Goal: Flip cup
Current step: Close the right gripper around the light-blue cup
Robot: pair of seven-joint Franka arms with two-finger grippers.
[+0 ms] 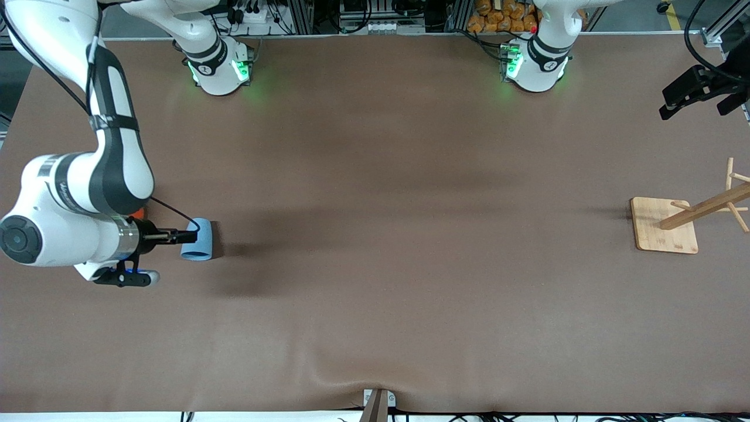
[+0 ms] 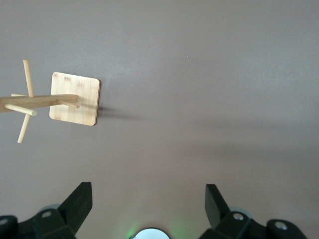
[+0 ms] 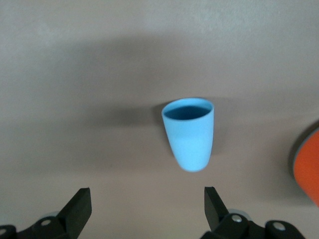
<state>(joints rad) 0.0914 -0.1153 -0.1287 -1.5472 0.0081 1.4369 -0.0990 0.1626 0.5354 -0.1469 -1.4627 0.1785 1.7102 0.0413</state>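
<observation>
The light-blue cup [image 1: 198, 239] lies on its side on the brown table near the right arm's end, with its open rim toward the front camera. In the right wrist view the cup [image 3: 189, 133] shows its dark inside. My right gripper [image 1: 179, 236] is above the cup. Its fingers [image 3: 79, 204] are open, and the cup is below the fingertips, not between them. My left gripper [image 1: 682, 99] waits high at the left arm's end of the table, open and empty [image 2: 148, 191].
An orange can [image 3: 310, 169] stands close to the cup, mostly hidden under the right arm in the front view [image 1: 138, 213]. A wooden rack with pegs on a square base [image 1: 665, 224] stands at the left arm's end and also shows in the left wrist view [image 2: 75, 98].
</observation>
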